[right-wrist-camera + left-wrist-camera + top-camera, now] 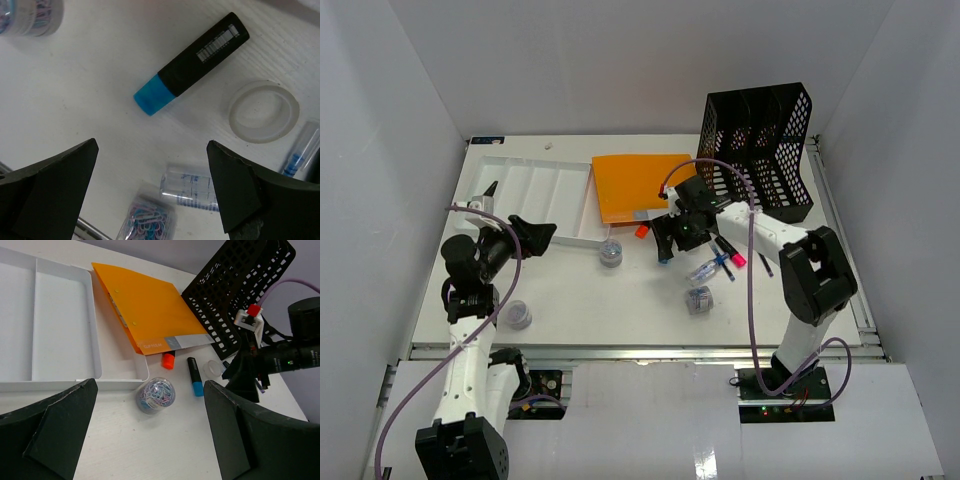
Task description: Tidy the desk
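Desk [582,308] | below left end effector [542,237]: wide open, empty | below right end effector [672,244]: wide open, empty

The white desk [570,300] lies flat, strewn with supplies

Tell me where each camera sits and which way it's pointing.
Top external: above and behind, looking down on the desk; both arms show.
Left wrist: on the left arm, facing the orange folder; its open left pincer frames the view.
Right wrist: looking straight down at the blue highlighter; open right pincer shows.
Both wrist views share the blue highlighter.
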